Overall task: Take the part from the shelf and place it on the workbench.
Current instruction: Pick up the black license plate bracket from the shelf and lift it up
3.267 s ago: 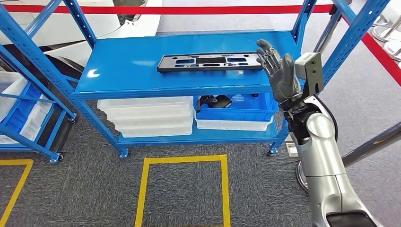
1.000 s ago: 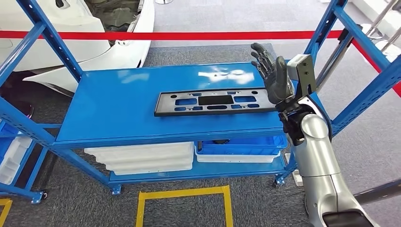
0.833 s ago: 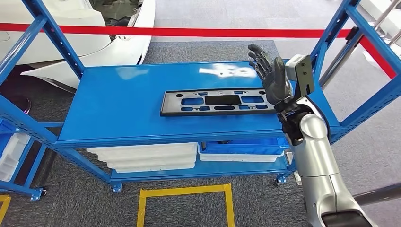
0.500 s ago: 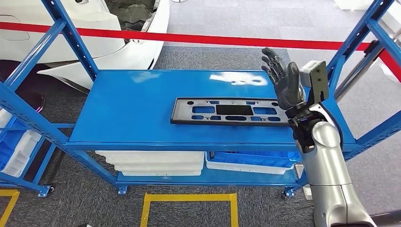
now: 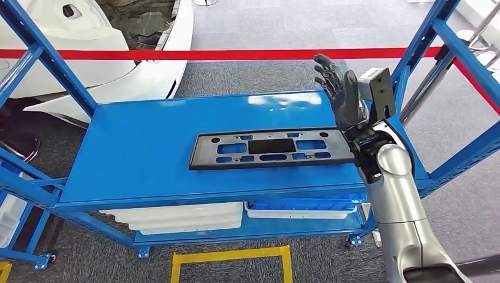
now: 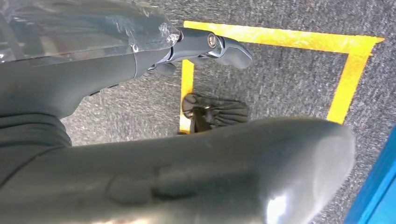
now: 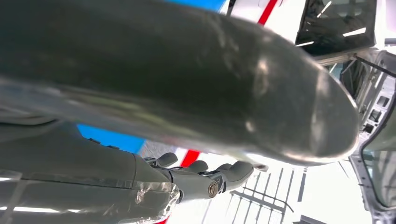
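Grey carpet, a red barrier tape (image 5: 236, 54) and a white car body (image 5: 106, 53) sit behind the blue shelf (image 5: 135, 159). The part (image 5: 271, 149), a long black plate with cut-outs, lies flat on the top shelf, nearer its front edge and reaching toward the right end. The right hand (image 5: 341, 94) is raised upright above that end, fingers spread, holding nothing. I'd say it should come down over the plate's right end, thumb under the edge, and lift level so the long piece doesn't swing. The left hand (image 6: 215, 44) hangs over the floor, holding nothing.
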Tool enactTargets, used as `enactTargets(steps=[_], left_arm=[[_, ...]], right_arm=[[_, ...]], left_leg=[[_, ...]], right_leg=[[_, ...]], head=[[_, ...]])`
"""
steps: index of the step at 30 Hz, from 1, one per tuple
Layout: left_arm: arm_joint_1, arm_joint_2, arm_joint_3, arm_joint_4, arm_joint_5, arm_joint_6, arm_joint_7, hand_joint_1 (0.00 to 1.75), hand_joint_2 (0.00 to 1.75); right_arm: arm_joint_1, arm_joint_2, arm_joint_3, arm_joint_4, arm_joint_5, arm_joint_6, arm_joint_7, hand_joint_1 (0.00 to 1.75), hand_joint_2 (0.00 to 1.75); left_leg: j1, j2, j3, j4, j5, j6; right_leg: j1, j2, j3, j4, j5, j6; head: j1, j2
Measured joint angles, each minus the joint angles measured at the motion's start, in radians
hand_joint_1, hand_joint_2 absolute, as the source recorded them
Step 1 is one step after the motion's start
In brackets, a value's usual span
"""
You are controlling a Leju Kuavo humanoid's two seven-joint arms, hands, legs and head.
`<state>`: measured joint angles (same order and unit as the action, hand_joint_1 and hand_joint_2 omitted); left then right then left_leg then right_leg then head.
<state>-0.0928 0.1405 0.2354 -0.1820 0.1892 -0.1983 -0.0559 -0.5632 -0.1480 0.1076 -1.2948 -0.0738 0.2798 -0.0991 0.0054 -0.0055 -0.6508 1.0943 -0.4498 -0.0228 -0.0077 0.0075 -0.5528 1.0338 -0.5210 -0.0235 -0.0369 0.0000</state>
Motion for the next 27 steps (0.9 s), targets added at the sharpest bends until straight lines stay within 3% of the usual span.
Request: enactTargets(steps=[2, 5, 9, 13, 17, 22, 27], left_arm=[[0.0, 0.001, 0.0, 0.0, 0.003, 0.001, 0.005, 0.0, 0.0], [-0.001, 0.001, 0.0, 0.0, 0.006, 0.002, 0.007, 0.0, 0.0], [-0.001, 0.001, 0.0, 0.0, -0.002, 0.002, 0.007, 0.0, 0.0], [-0.001, 0.0, 0.0, 0.0, -0.011, 0.001, 0.001, 0.0, 0.0], [-0.001, 0.0, 0.0, 0.0, -0.018, 0.002, -0.002, 0.0, 1.75], [-0.002, 0.0, 0.0, 0.0, -0.025, 0.008, -0.002, 0.0, 1.75], [-0.005, 0.0, 0.0, 0.0, -0.026, 0.011, -0.002, 0.0, 1.75]], right_arm=[[0.0, 0.0, 0.0, -0.003, 0.003, -0.002, 0.002, 0.0, 0.0], [0.001, 0.001, 0.0, -0.007, 0.008, -0.006, 0.005, 0.0, 0.0], [0.0, 0.0, 0.0, -0.018, 0.028, -0.024, 0.011, 0.0, 1.75], [0.002, -0.001, 0.0, -0.036, 0.057, -0.033, 0.026, 0.0, 1.75], [0.015, -0.002, 0.0, -0.052, 0.129, -0.051, 0.032, 0.0, 1.75], [0.067, 0.007, 0.01, -0.077, 0.315, -0.085, 0.039, 0.0, 1.75], [0.096, 0.022, 0.029, -0.091, 0.394, -0.084, 0.052, 0.0, 1.75]], left_leg=[[-0.004, 0.0, 0.018, -0.053, 0.008, 0.009], [-0.004, -0.002, 0.02, -0.067, 0.004, 0.008], [-0.005, -0.003, 0.02, -0.067, -0.001, 0.014], [-0.005, -0.003, 0.021, -0.066, -0.003, 0.017], [-0.005, -0.003, 0.021, -0.066, -0.004, 0.017], [-0.005, -0.003, 0.025, -0.068, -0.004, 0.017], [-0.004, -0.003, 0.027, -0.07, -0.004, 0.017]], right_leg=[[0.003, 0.001, 0.002, 0.001, -0.008, 0.007], [0.003, 0.0, 0.002, -0.002, -0.013, 0.01], [0.002, -0.002, 0.009, -0.013, -0.013, 0.014], [0.002, -0.002, 0.011, -0.019, -0.013, 0.017], [0.002, -0.002, 0.012, -0.02, -0.012, 0.019], [0.003, -0.002, 0.015, -0.02, -0.012, 0.019], [0.003, -0.002, 0.016, -0.02, -0.012, 0.019]], head=[[-0.002, 0.0], [0.004, 0.0], [0.013, 0.0], [0.022, 0.0], [0.028, 0.0], [0.031, 0.0], [0.031, 0.0]])
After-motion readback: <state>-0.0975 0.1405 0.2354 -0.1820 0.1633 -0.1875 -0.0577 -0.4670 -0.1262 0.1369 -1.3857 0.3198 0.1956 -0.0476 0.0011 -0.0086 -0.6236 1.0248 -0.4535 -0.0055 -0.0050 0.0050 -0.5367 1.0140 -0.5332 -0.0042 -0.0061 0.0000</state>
